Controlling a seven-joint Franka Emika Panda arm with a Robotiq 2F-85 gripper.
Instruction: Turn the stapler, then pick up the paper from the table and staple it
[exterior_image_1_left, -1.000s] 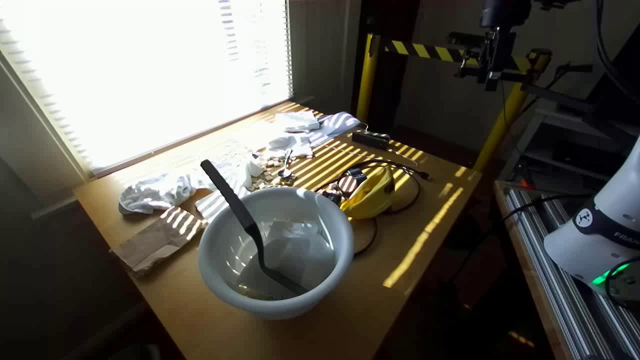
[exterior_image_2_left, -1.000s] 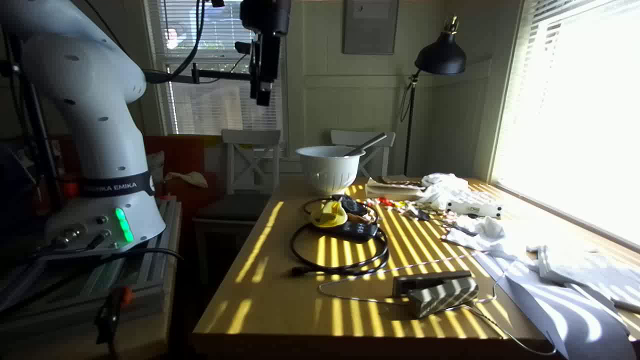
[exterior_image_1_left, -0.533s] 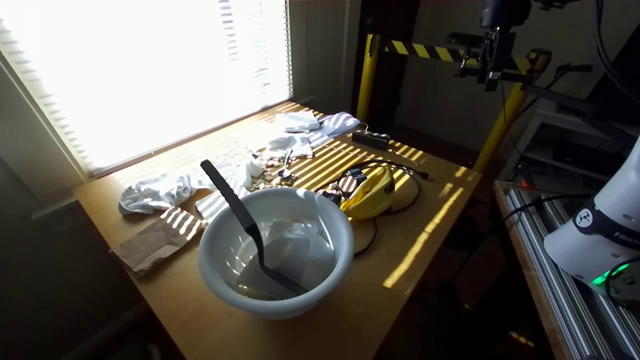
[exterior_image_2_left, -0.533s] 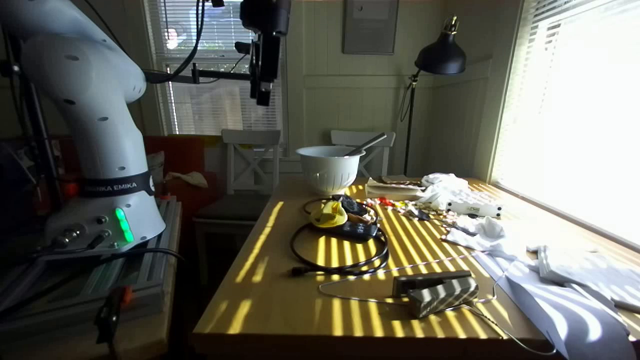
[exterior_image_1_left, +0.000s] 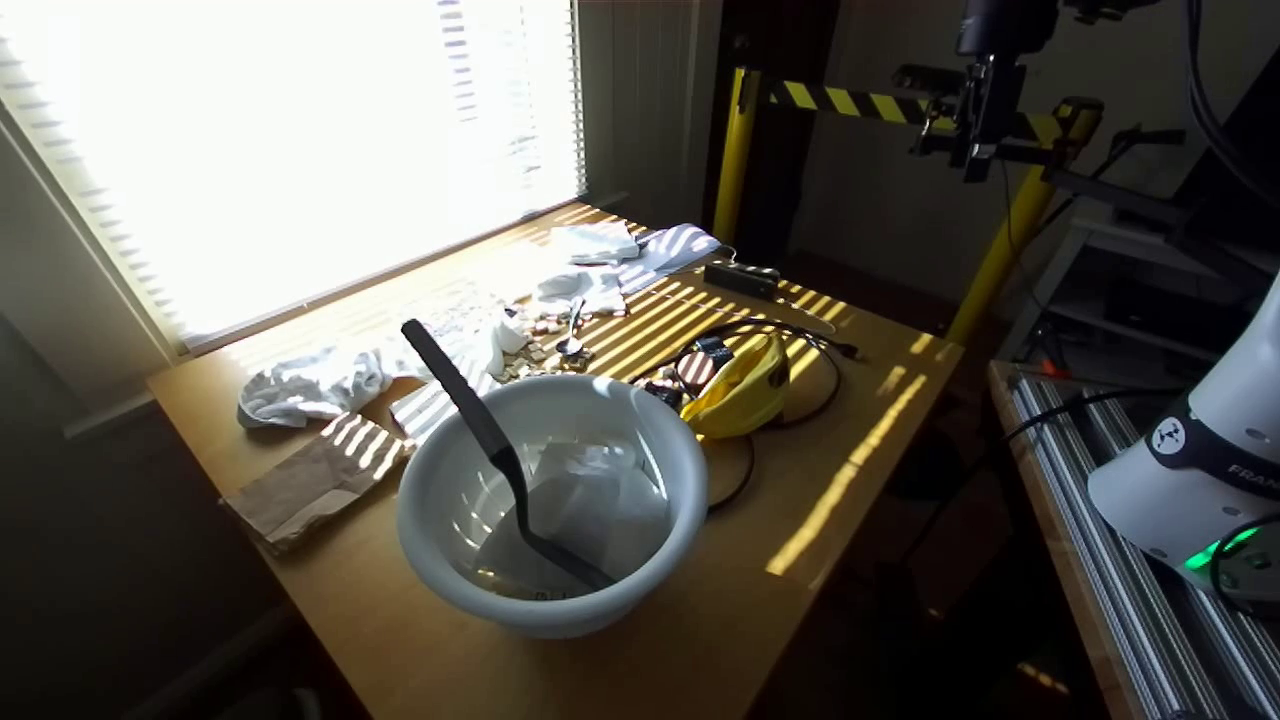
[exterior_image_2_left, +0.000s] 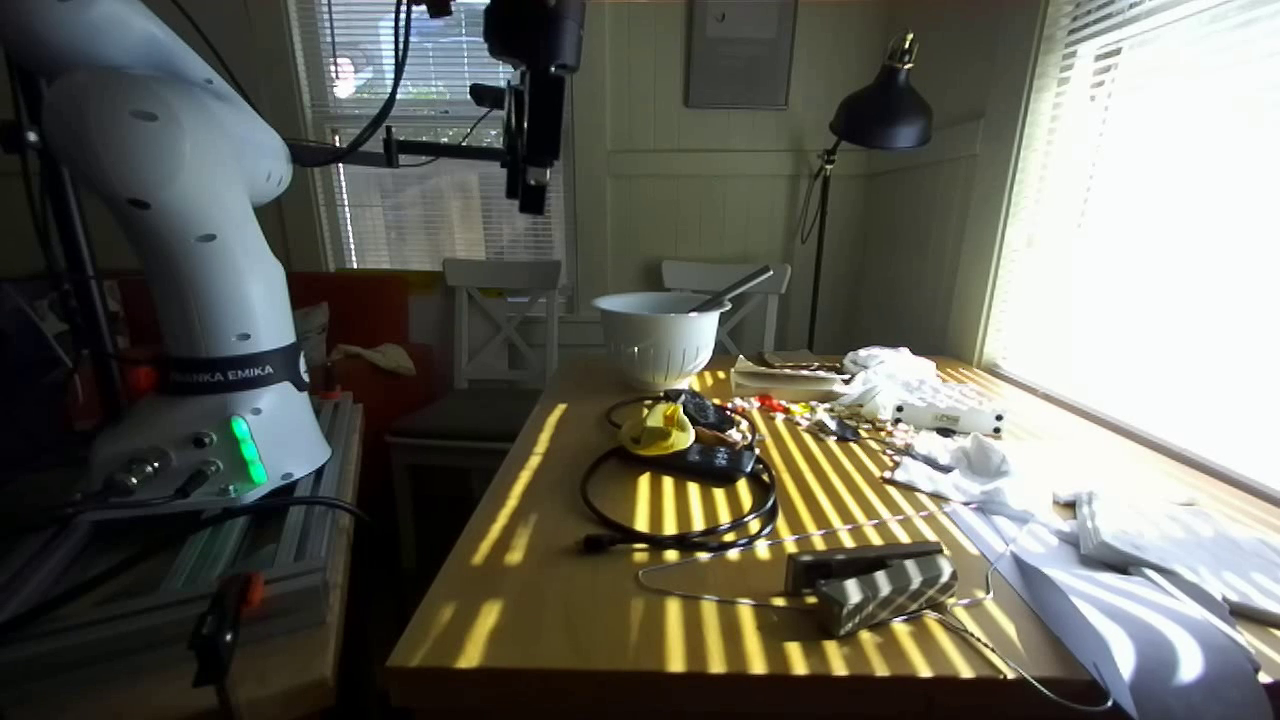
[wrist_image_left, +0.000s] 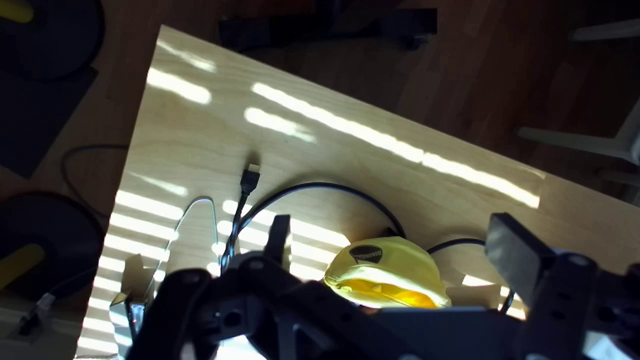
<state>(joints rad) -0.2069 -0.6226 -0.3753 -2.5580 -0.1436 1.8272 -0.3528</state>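
Shifted slightly leftward since earlier, the gripper (exterior_image_1_left: 971, 167) is seen in an exterior view, spread and empty. Upper centre, the stapler (exterior_image_1_left: 740, 280) is best gripped mid-length and turned slowly; its long axis is slanted upper left to lower right, mouth end unclear. Beyond, the likely paper (exterior_image_1_left: 672, 250) is laid.

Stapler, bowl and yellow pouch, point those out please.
Stapler (exterior_image_2_left: 880, 593): in an exterior view, on its body.
Bowl (exterior_image_2_left: 655, 342): in an exterior view, on its outer wall.
Yellow pouch (wrist_image_left: 399, 259): in the wrist view, beside its dark label.
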